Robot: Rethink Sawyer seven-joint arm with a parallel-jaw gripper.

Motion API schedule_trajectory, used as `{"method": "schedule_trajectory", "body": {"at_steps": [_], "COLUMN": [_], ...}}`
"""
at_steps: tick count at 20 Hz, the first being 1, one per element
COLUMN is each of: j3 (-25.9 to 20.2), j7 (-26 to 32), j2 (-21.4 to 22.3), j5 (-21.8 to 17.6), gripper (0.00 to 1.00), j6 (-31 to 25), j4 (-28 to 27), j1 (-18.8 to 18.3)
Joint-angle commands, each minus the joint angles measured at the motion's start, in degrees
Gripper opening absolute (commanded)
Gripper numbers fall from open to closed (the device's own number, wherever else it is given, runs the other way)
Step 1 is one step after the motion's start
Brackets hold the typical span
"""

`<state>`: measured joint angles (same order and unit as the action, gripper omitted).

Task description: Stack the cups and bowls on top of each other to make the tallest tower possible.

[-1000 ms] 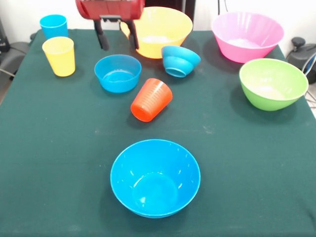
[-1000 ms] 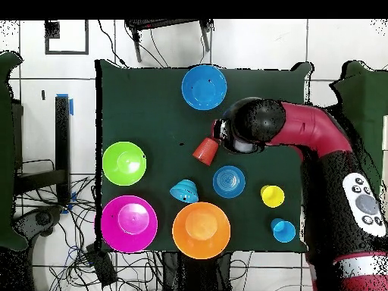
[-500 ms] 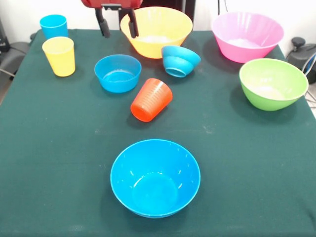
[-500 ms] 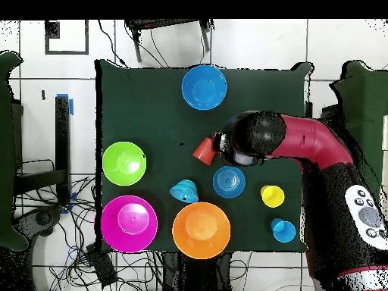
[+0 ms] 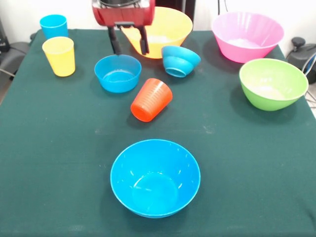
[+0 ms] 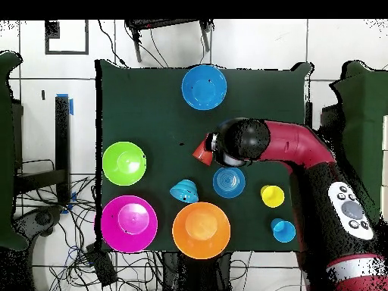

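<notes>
My gripper point(image 5: 129, 47) hangs open and empty high above the table, in front of a small blue bowl point(image 5: 117, 73) and the large yellow-orange bowl point(image 5: 168, 24). The ribbed orange-red cup point(image 5: 151, 99) lies on its side near the middle. A ridged small blue bowl point(image 5: 179, 60) sits tilted beside it. The yellow cup point(image 5: 59, 56) and sky-blue cup point(image 5: 53, 25) stand upright at the far left. Pink bowl point(image 5: 247, 35), green bowl point(image 5: 272, 83) and medium blue bowl point(image 5: 155, 177) stand apart. No tower shows. Overhead, the arm point(image 6: 239, 142) hides the gripper and part of the orange-red cup point(image 6: 200, 150).
A dark green cloth point(image 5: 59, 158) covers the table. Overhead, cables and a stand point(image 6: 168, 29) lie on the floor past the table's far edge, and the red arm point(image 6: 303, 151) crosses the table's right side.
The gripper has come lower and shifted toward the picture's right in the front view, staying open. Cups and bowls have not moved.
</notes>
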<state>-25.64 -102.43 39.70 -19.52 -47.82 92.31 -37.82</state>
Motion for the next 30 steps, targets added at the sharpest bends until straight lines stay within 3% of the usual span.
{"method": "schedule_trajectory", "body": {"at_steps": [1, 4, 8, 13, 18, 24, 30], "j3": [1.4, 0.0, 1.1, 1.4, 1.1, -1.1, -2.1], "j7": [-1.7, -0.5, -2.0, -2.9, -3.0, -1.9, 0.2], "j2": [-6.1, -8.9, -8.5, -4.7, -4.3, -6.7, -10.2], "j5": [-4.9, -3.1, -2.3, -1.4, -1.0, 0.5, 1.0], "gripper": [1.00, 1.00, 1.00, 1.00, 1.00, 1.00, 1.00], "j6": [5.0, 5.2, 2.8, 4.3, 5.5, 7.8, 6.8], "j4": [-0.6, -3.2, -5.0, 0.5, 2.8, 3.6, -1.2], "j1": [4.0, 4.2, 6.1, 5.6, 4.9, 2.7, 2.3]}}
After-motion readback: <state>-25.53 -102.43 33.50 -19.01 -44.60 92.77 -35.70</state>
